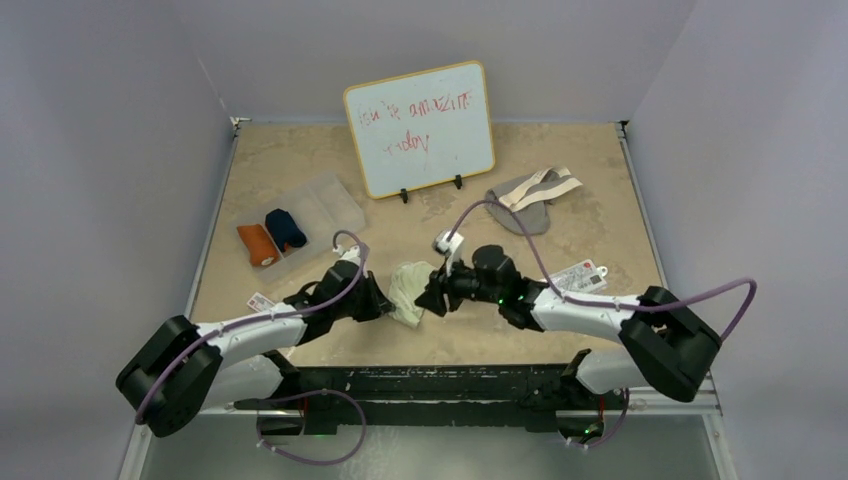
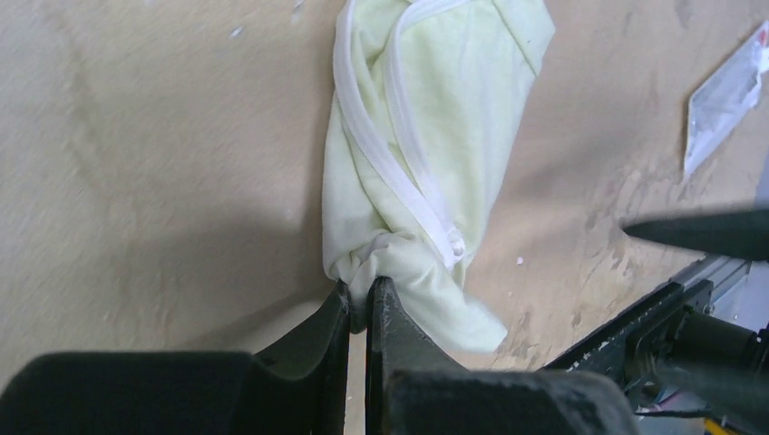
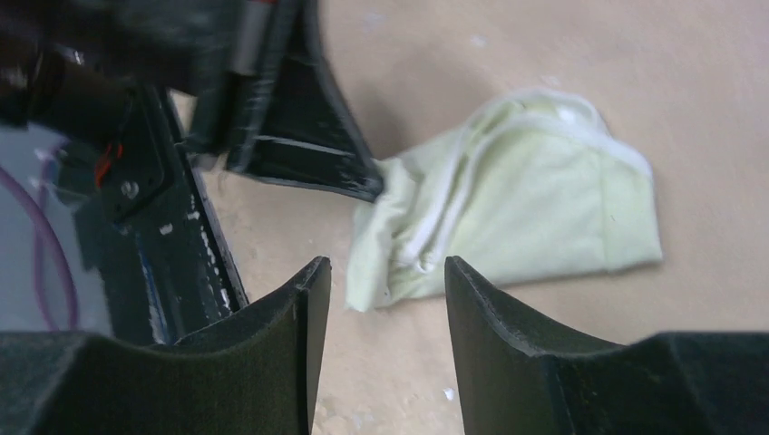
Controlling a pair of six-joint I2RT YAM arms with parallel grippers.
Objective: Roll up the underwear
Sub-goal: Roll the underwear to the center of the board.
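Near the middle of the counter's (image 1: 285, 165) near edge lies the pale cream underwear (image 2: 435, 118), loosely bunched; the left pincer (image 2: 359, 294) is clamped on one twisted end; the right pincer (image 3: 383, 269) stands open just beside it.

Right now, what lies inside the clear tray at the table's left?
The clear tray holds an orange roll and a navy roll, side by side. Whatever lies beneath them is covered.

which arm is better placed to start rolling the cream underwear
Left, probably: the left pincer is shut on one end of the cream underwear, while the right pincer hangs open beside it, holding nothing.
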